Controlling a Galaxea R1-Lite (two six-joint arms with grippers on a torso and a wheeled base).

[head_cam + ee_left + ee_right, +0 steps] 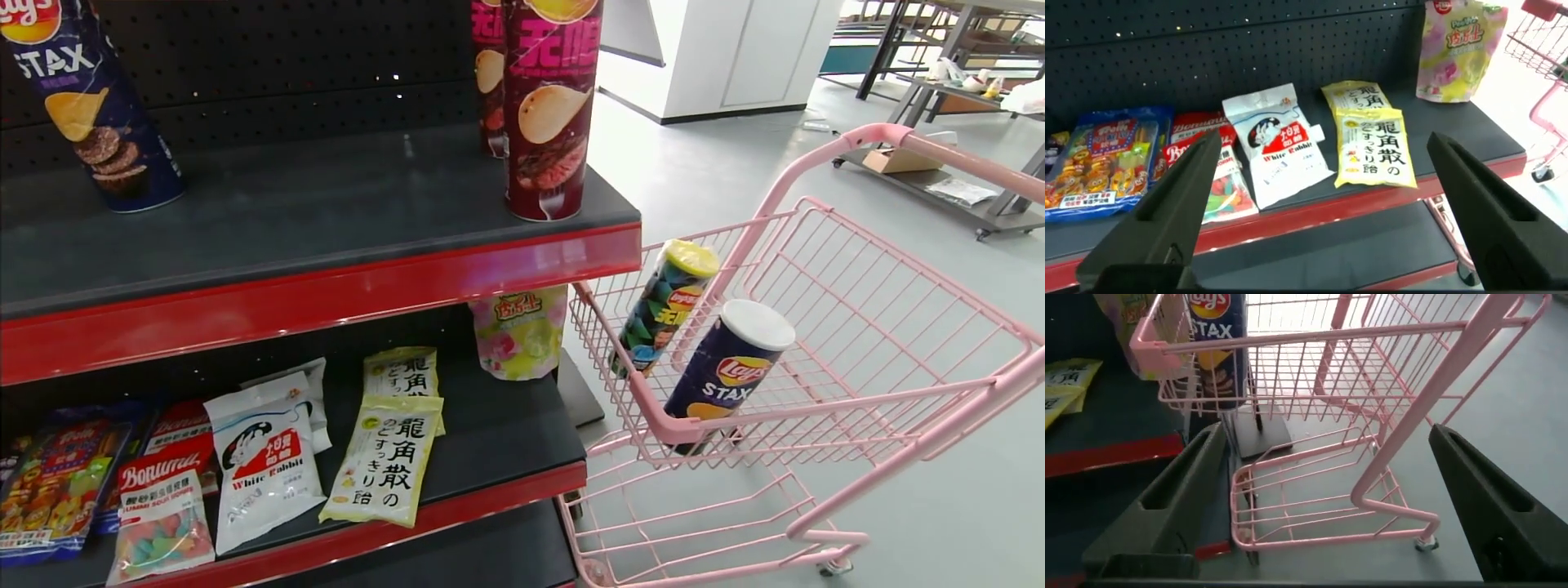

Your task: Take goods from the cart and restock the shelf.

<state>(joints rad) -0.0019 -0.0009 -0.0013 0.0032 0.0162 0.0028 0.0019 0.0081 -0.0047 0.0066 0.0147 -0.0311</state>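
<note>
**Head view.** The upper shelf [326, 212] is seen to carry three cans. A shelved blue can [102, 122] stands at the left, and two maroon cans [549, 114] stand at the right end, one behind the other. The pink cart [898, 327] is parked just beside the shelf's right end. Two cans are left leaning in its basket, close together at the corner nearest the shelf: a yellow-lidded can [665, 314] and a white-lidded blue can [727, 367]. The lower shelf [498, 433] is laid with flat candy bags [261, 465].

**Left wrist view.** The left gripper [1323, 143] is held in front of the lower shelf. Its fingers [1167, 212] are spread wide and nothing is held between them.

**Right wrist view.** The right gripper [1324, 433] is held low beside the cart. Its fingers [1478, 498] are likewise spread and empty. The white-lidded blue can is seen through the basket wire ahead, untouched.

**Progress.** The job is judged part done, if the shelved cans are counted as stocked. Two cans are left to be lifted out of the cart, and neither is yet grasped. Open space is left on the upper shelf between the blue can and the maroon ones.
</note>
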